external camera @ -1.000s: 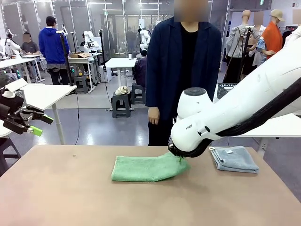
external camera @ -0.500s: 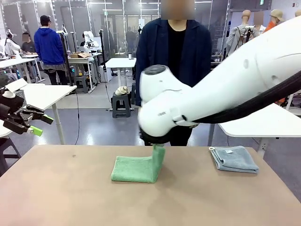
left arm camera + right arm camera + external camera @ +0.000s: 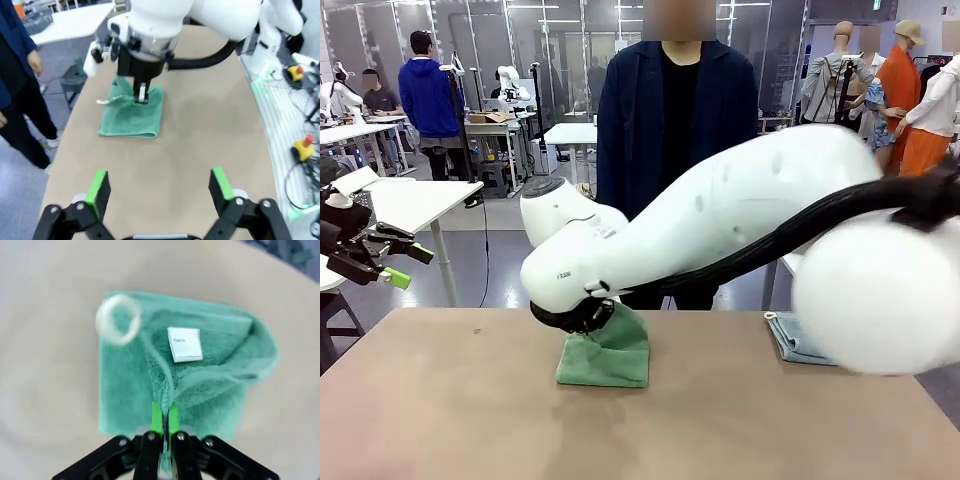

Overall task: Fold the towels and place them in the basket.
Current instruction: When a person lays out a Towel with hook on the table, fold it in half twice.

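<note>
A tan table (image 3: 440, 420) fills the lower half of the front view. At twelve o'clock beyond its far edge stands a person in a dark blue coat (image 3: 665, 130) over a black top. At nine o'clock sits a white side table (image 3: 415, 200). At eleven o'clock another person in a blue hoodie (image 3: 428, 95) stands by cluttered workbenches. A small grey stool (image 3: 577, 222) sits on the floor behind.

Right gripper (image 3: 164, 416) fingers pinched together; left gripper (image 3: 159, 186) fingers spread.
</note>
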